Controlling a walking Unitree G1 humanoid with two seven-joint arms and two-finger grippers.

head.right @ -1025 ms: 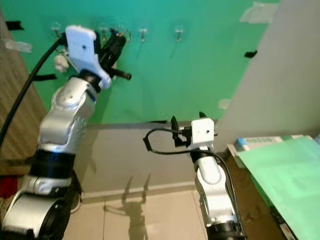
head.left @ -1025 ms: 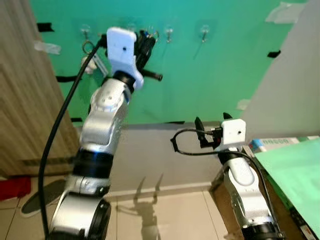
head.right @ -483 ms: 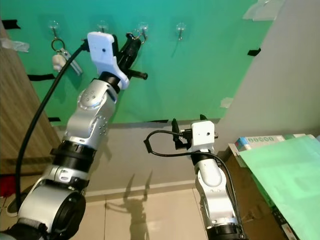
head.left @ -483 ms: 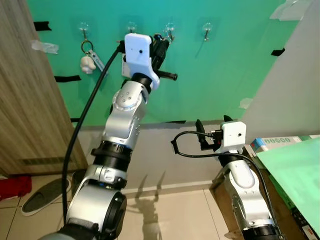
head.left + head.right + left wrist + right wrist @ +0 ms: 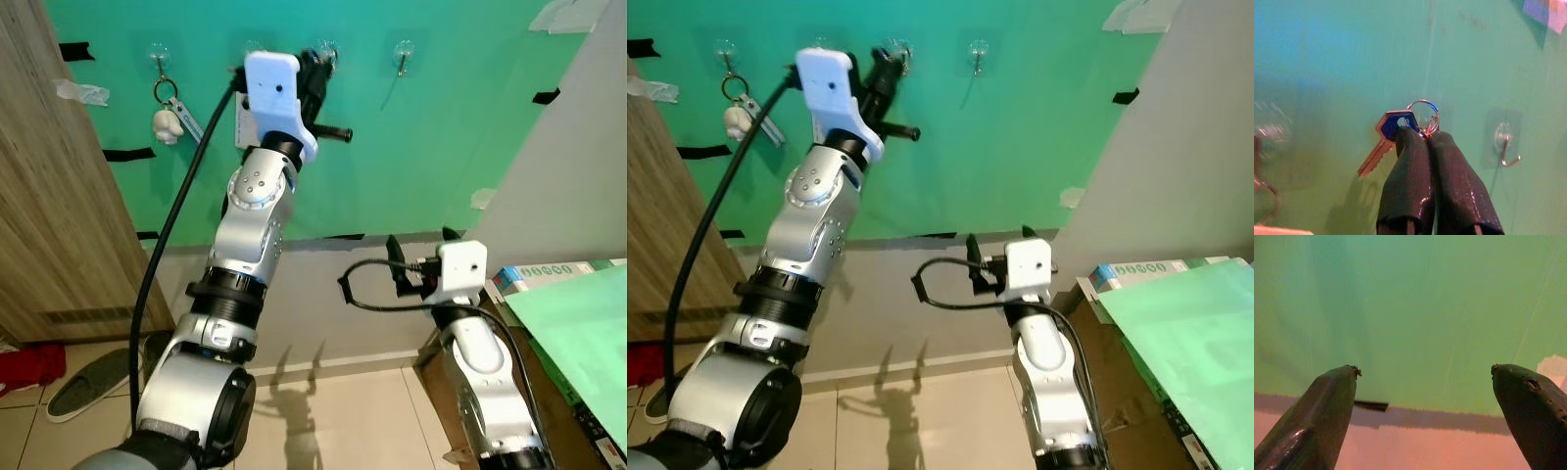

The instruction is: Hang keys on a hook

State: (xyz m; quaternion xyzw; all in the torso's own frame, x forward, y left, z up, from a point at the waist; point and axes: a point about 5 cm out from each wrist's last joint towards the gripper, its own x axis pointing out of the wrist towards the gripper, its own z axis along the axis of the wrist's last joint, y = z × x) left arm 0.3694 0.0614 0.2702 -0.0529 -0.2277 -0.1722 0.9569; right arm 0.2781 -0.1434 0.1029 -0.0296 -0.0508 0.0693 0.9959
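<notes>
Left gripper (image 5: 1426, 136) pinches keys (image 5: 1396, 131) (no legible writing)

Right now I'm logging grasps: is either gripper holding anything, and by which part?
The left gripper pinches the keys at the ring, with the blue-headed key hanging beside its fingers. The right gripper is open and holds nothing.

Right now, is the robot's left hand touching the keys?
Touching. The left wrist view shows the left hand with its fingers pinched shut on the keys at the ring.
</notes>
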